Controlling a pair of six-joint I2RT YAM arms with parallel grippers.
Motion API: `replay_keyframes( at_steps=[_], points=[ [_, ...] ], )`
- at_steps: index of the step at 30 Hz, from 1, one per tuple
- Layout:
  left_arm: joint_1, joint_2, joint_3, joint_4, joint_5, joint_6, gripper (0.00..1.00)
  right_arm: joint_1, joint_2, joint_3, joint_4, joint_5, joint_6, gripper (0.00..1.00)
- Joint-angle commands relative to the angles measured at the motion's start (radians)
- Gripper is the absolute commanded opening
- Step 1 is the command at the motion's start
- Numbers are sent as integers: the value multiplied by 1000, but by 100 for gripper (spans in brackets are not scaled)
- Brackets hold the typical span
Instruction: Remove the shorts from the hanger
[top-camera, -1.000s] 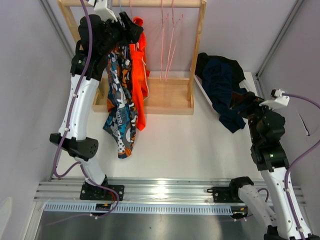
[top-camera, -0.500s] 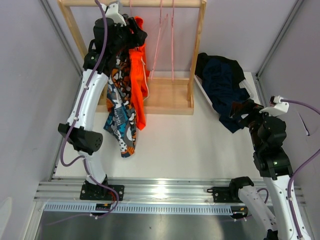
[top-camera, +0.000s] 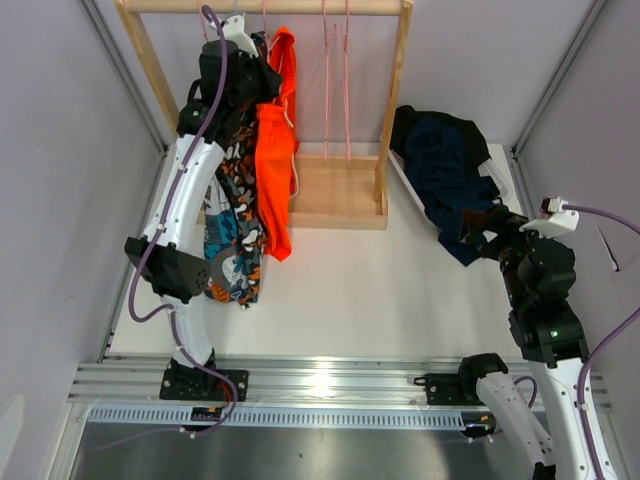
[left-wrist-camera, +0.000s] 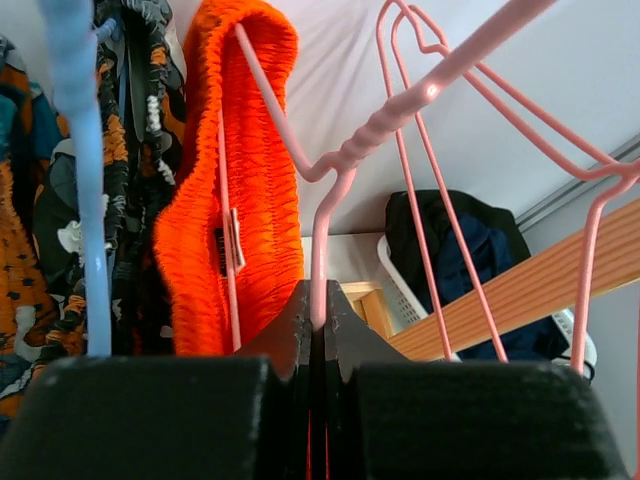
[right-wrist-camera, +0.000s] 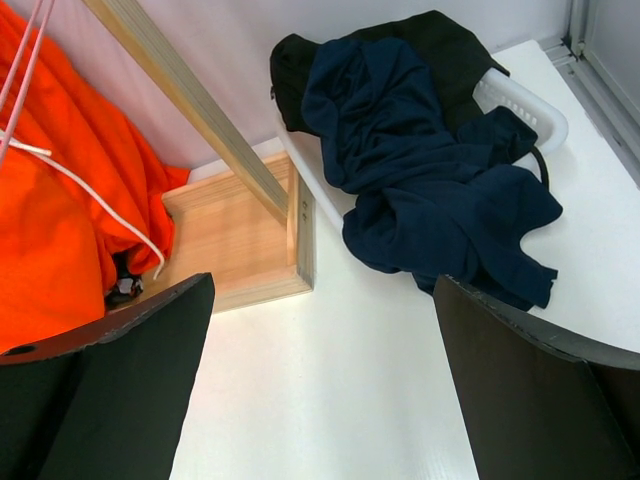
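The left claw (left-wrist-camera: 316, 335) is seen pinched shut on the wire of a pink hanger (left-wrist-camera: 340, 160), just below the hanger's twisted neck. The bright orange shorts (left-wrist-camera: 240, 200) are hung on that wire, directly left of the claw and above it. The printed shorts (left-wrist-camera: 135, 150) are found further left, beside a blue hanger (left-wrist-camera: 88, 180). The right claw (right-wrist-camera: 320, 400) is held wide open. Ahead of it, the navy shorts (right-wrist-camera: 420, 170) and black shorts (right-wrist-camera: 440, 35) are piled in a white basket (right-wrist-camera: 520, 105).

Robot lab cell: ribbed aluminium mounting rail (top-camera: 330, 385) at 6 o'clock, plain grey panel walls (top-camera: 60, 150) at 9 & 3, small light-wood clothes rack (top-camera: 340, 200) at 12 on white tabletop (top-camera: 380, 290), w/ purple cables (top-camera: 600, 210).
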Motion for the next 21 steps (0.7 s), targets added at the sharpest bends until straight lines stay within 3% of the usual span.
replay_keyframes(
  at_steps=[1, 6, 9, 12, 13, 17, 21],
  points=[
    [7, -41, 77, 36, -17, 0, 0, 5, -14, 10, 6, -33, -8, 99],
    [7, -62, 162, -10, 37, -31, 0, 41, 11, 25, 42, -82, -4, 99],
    [3, -96, 166, 5, 60, -61, 0, 128, 58, 77, 74, -101, -5, 99],
    [-13, -137, 166, 25, 72, -85, 0, 347, 170, 189, 107, 61, -26, 99],
    [-22, -153, 166, 30, 72, -88, 0, 498, 252, 232, 108, 110, -37, 99],
    [-43, -180, 165, 34, 64, -100, 0, 825, 476, 496, 153, 315, -122, 99],
    [-71, -208, 143, 17, 60, -115, 0, 927, 678, 658, 222, 257, -111, 99]
  ],
)
